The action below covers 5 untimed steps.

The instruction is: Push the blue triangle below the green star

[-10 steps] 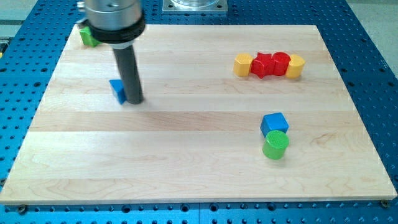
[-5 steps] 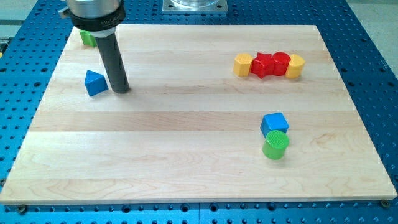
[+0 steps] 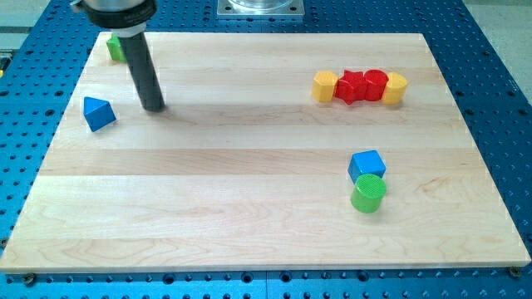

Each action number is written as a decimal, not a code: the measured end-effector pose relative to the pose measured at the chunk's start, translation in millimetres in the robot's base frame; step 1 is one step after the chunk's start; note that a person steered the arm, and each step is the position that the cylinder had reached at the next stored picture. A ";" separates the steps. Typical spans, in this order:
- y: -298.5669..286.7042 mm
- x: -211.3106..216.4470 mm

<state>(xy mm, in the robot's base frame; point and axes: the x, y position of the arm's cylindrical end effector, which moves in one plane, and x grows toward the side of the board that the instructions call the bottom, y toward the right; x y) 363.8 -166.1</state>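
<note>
The worktop [image 3: 249, 208] is a pale wooden board that lies on a blue perforated base [image 3: 499, 100]; my tip [image 3: 153, 108] stands on it in the upper left part of the view, at the lower end of the dark rod [image 3: 143, 71]. The tool here is only this straight rod, so it has nothing to open or close and it holds nothing.

The blue triangle [image 3: 99, 113] lies near the left edge of the worktop, to the view's left of my tip and a little lower; there is a clear gap between them, so they do not touch. The green star [image 3: 115, 48] is at the top left corner of the worktop, partly hidden behind the rod, so its shape is hard to see; the blue triangle sits lower in the view than it and slightly to the left, well apart from it.

On the view's right, near the top, four blocks stand in one row and touch each other: a yellow block [image 3: 325, 85], two red blocks [image 3: 363, 85] and another yellow block [image 3: 395, 87]. Lower on the right, a blue cube [image 3: 366, 164] sits just above a green cylinder [image 3: 368, 193], and these two touch.
</note>
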 end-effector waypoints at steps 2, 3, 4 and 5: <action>-63.4 -7.9; -77.3 3.5; -49.8 21.3; -44.8 21.5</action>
